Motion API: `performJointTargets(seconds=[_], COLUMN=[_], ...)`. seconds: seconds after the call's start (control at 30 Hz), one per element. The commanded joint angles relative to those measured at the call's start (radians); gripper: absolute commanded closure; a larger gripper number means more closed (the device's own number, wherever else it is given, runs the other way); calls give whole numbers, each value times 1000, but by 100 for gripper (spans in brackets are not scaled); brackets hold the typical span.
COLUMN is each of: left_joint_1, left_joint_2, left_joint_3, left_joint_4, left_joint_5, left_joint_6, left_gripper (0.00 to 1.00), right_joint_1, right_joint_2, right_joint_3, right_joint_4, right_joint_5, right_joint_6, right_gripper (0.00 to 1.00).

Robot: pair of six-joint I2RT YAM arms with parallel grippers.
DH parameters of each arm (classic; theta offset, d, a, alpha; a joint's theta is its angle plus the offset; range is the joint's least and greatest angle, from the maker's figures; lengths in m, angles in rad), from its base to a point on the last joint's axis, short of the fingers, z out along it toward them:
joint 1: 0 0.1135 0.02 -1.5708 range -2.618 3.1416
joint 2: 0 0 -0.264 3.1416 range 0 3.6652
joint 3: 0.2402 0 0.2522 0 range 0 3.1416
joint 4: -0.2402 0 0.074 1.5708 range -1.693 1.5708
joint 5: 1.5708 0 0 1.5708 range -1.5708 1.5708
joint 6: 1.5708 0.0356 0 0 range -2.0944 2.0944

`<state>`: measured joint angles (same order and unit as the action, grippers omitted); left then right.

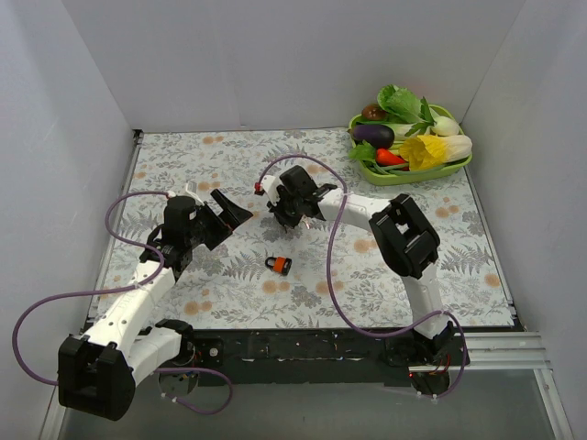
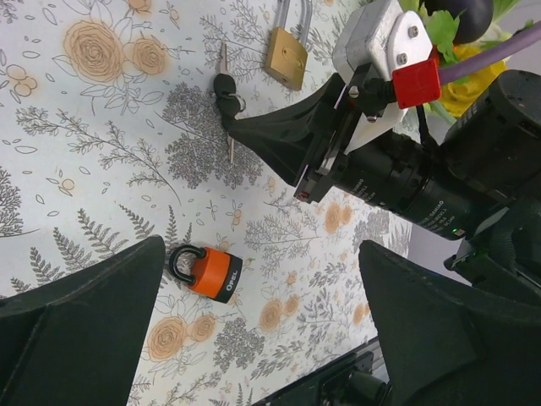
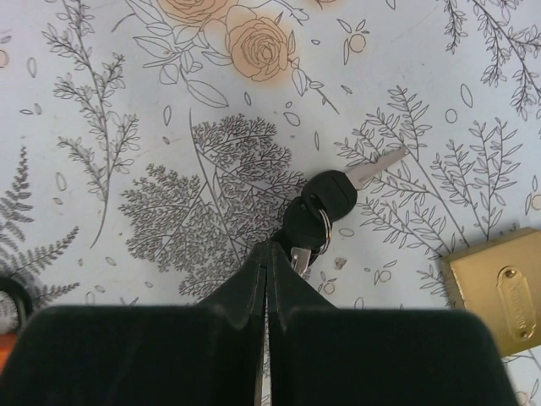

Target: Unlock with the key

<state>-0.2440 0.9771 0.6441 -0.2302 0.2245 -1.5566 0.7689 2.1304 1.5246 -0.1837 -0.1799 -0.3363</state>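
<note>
Flat table (image 1: 392, 292) w/ floral cloth over it. Orange padlock (image 1: 279, 266) lies flat near front-centre. Brass padlock (image 2: 286, 57) lies flat further back, mid-table. Black-headed keys (image 3: 325, 207) on a ring are near it, not touching. Green tray (image 1: 459, 168) of veg sits in far right corner.

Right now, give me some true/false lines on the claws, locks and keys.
1. The left claw is open. True.
2. The right claw is open. False: it is shut, with its tips at the keys.
3. The orange padlock lies on the table, gripped by neither claw. True.
4. The brass padlock hangs from the left claw. False: it lies on the table near the keys.
5. A key is in the orange padlock. False: the keys lie apart from it.
</note>
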Motion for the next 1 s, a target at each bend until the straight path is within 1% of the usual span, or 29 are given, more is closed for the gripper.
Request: performJointTargets(seconds=[0.0, 0.23, 0.4, 0.5, 0.67, 0.7, 0.73, 0.77, 0.8, 0.83, 0.97], left_joint_1=[6, 6, 6, 6, 8, 6, 8, 8, 8, 8, 8], left_joint_2=[-5, -28, -67, -84, -71, -71, -68, -69, -68, -66, -60], left_joint_3=[-4, -32, -38, -47, -44, -43, -43, -41, -40, -37, -32], left_joint_4=[35, 46, 28, 34, 37, 35, 35, 37, 35, 35, 28], left_joint_5=[75, 87, 78, 72, 78, 76, 78, 76, 78, 78, 67], left_joint_6=[69, 55, 69, 81, 110, 115, 122, 136, 144, 150, 178], left_gripper=[2, 2, 2, 2, 2, 2, 2, 2, 2, 2, 2], right_joint_1=[1, 3, 1, 1, 1, 1, 1, 1, 3, 3, 1], right_joint_2=[-119, -187, -243, -241, -207, -184, -172, -159, -139, -127, -66], right_joint_3=[-30, -40, -81, -80, -40, -31, -18, -15, -11, 0, 35], right_joint_4=[-13, -34, 1, 0, -36, -45, -49, -53, -53, -53, -53], right_joint_5=[-43, -35, -24, 6, 55, 78, 89, 95, 106, 108, 106], right_joint_6=[83, 137, 197, 210, 229, 229, 224, 218, 214, 209, 201], right_gripper=[99, 99, 99, 99, 99, 95, 80, 73, 68, 60, 52])
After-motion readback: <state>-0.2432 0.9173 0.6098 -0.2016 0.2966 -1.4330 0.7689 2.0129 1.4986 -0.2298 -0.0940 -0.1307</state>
